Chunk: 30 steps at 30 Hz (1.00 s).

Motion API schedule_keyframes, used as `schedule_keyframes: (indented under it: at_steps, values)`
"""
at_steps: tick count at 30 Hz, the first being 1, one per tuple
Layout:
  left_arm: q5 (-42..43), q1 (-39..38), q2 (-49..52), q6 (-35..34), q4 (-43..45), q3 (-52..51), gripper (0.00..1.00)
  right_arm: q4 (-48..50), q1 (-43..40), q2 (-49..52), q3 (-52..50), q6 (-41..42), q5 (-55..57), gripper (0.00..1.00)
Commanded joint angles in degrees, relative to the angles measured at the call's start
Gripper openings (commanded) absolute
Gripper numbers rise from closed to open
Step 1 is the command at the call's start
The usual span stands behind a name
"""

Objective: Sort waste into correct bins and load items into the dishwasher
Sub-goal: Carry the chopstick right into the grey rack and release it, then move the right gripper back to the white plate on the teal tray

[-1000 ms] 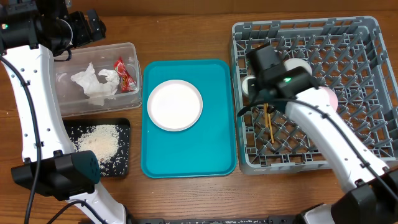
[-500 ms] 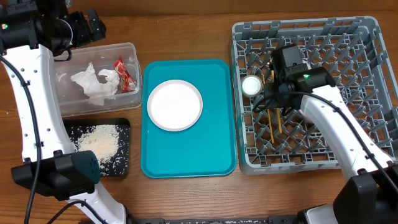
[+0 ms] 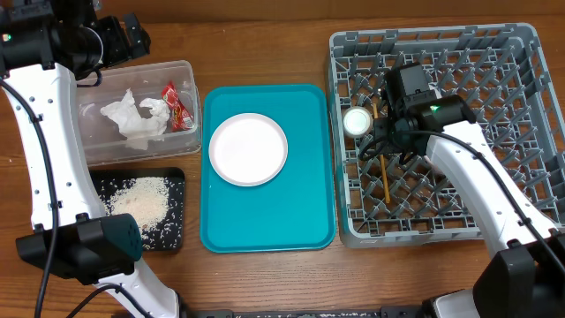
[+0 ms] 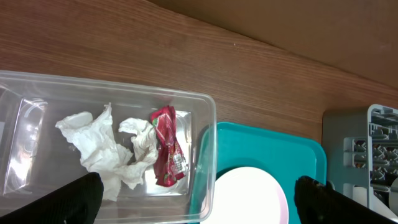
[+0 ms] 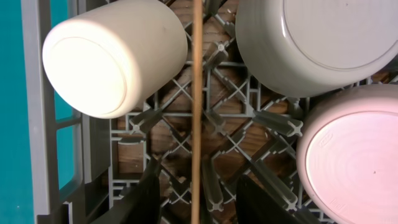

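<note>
My right gripper (image 3: 387,141) hangs over the grey dishwasher rack (image 3: 530,190), open. A thin wooden chopstick (image 5: 196,93) runs lengthwise between its fingers (image 5: 148,194), touching neither; from overhead the chopstick (image 3: 383,181) lies in the rack. Beside it lie a white cup (image 5: 112,59), a grey-white bowl (image 5: 317,43) and a pink bowl (image 5: 354,155). A white plate (image 3: 248,148) rests on the teal tray (image 3: 265,221). The clear tub (image 3: 106,150) holds crumpled napkins (image 4: 106,149) and a red wrapper (image 4: 166,146). Rice scraps (image 3: 141,201) lie in the black tray (image 3: 172,230). My left gripper (image 3: 124,40) is open, above the tub's far edge.
The teal tray lies between the two bins on the left and the rack on the right. The rack's upright pegs (image 5: 214,186) crowd around my right fingers. Bare wooden table (image 3: 265,53) stretches along the far side.
My right gripper moved rightward over the rack with the chopstick, then its jaws parted and let the chopstick go. The left arm has not moved.
</note>
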Motion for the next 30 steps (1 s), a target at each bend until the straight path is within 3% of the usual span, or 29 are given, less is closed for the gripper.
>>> schedule_keyframes:
  at_steps: [1, 4, 11, 14, 18, 23, 30]
  values:
    - [-0.3, -0.2, -0.3, -0.5, 0.0, 0.5, 1.00, 0.2, -0.2, 0.2, -0.2, 0.3, -0.3, 0.42]
    - [-0.3, -0.2, -0.3, -0.5, 0.0, 0.5, 1.00, 0.8, -0.2, 0.2, -0.2, 0.5, -6.8, 0.42]
    - [-0.3, -0.2, -0.3, -0.5, 0.0, 0.5, 1.00, 7.1, 0.5, 0.2, -0.2, 0.5, -39.8, 0.42]
    - [-0.3, -0.2, -0.3, -0.5, 0.0, 0.5, 1.00, 11.0, 2.2, 0.2, -0.2, 0.8, -47.8, 0.42]
    - [-0.3, -0.2, -0.3, -0.5, 0.0, 0.5, 1.00, 15.7, 6.0, 0.2, -0.2, 6.8, -45.8, 0.42]
    - [-0.3, -0.2, -0.3, -0.5, 0.0, 0.5, 1.00, 21.8, 13.1, 0.3, -0.2, 12.4, -34.8, 0.45]
    - [-0.3, -0.2, -0.3, -0.5, 0.0, 0.5, 1.00, 28.7, 25.5, 1.7, -0.2, 13.0, -16.9, 0.48]
